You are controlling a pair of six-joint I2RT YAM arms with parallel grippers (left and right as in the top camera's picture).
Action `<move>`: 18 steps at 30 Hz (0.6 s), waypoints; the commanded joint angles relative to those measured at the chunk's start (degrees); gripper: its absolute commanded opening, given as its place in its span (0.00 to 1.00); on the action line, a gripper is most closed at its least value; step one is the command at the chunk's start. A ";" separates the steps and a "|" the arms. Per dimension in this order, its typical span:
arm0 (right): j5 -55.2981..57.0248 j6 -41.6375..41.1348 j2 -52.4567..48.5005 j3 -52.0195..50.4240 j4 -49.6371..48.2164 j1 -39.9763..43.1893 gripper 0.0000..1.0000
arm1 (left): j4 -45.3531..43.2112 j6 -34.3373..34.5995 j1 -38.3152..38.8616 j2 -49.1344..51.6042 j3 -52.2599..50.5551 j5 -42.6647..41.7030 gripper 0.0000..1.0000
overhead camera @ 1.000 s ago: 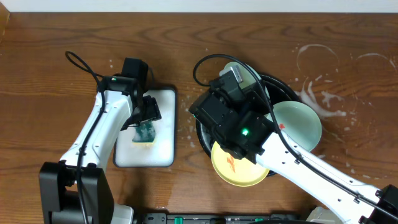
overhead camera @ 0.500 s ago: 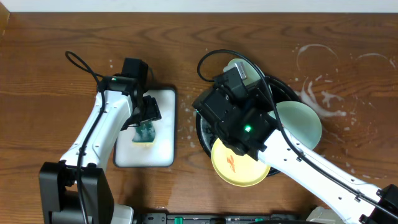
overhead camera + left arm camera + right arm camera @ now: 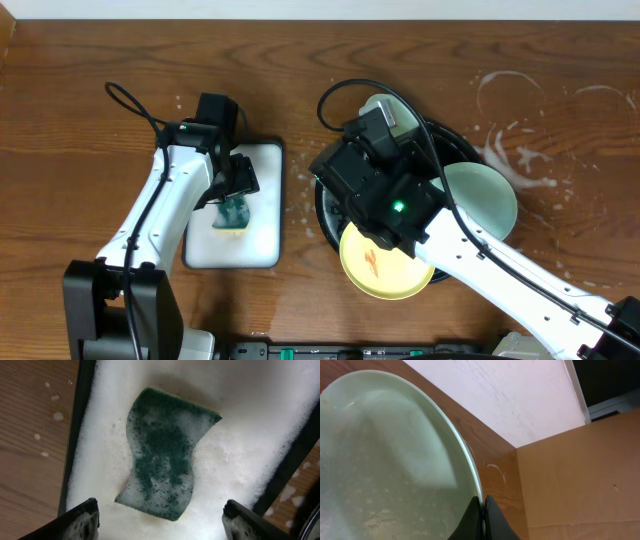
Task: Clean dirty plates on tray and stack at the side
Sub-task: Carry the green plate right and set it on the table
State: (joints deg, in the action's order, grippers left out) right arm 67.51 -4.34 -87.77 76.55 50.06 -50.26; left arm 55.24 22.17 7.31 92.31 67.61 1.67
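We find the right gripper (image 3: pixel 482 506) pressed together on the rim of a pale mint-green round plate (image 3: pixel 385 460). The plate's wet, foam-flecked face fills the wrist view to the left of the fingers. From above, only a sliver of that plate shows, at the far edge of the large round black tray (image 3: pixel 440 133). The rest of it, and the gripper itself, are hidden under the right arm (image 3: pixel 385 190).

A second mint-green plate (image 3: pixel 482 198) lies across the tray's right rim. A pale yellow plate (image 3: pixel 385 268) with a red-orange smear overlaps the near rim.

The left gripper (image 3: pixel 160 519) hangs spread wide above a green sponge (image 3: pixel 167 460), which lies in foam on a black rectangular tray (image 3: pixel 73 445).

The brown wood-grain tabletop (image 3: pixel 420 50) bears white soapy rings (image 3: pixel 510 95) at the right. Beyond it we see a white wall (image 3: pixel 520 395) and brown cardboard (image 3: pixel 570 480).
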 commanded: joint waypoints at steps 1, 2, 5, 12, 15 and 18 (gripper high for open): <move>0.90 -2.47 1.18 0.68 -0.17 0.92 0.01 | 0.13 -0.26 -0.17 0.17 -0.24 0.24 0.80; 0.81 -2.47 1.18 0.70 -0.17 1.16 0.01 | 0.13 -0.26 -0.17 0.17 -0.24 0.26 0.80; 0.79 -2.47 1.18 0.70 -0.17 1.33 0.01 | 0.13 -0.26 -0.17 0.17 -0.24 0.26 0.80; 0.24 -2.47 1.18 0.68 -0.17 1.31 0.01 | 0.13 -0.26 -0.17 0.17 -0.24 0.26 0.80; -0.48 -2.43 1.18 0.68 -0.15 1.31 0.01 | 0.13 -0.28 -0.17 0.17 -0.24 0.26 0.80; -0.50 -2.43 1.18 0.68 -0.20 1.31 0.01 | 0.13 -0.28 -0.17 0.17 -0.24 0.26 0.80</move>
State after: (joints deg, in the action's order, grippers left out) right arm 66.13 -5.52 -87.77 76.55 50.04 -49.30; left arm 55.24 22.20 7.31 92.31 67.61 1.67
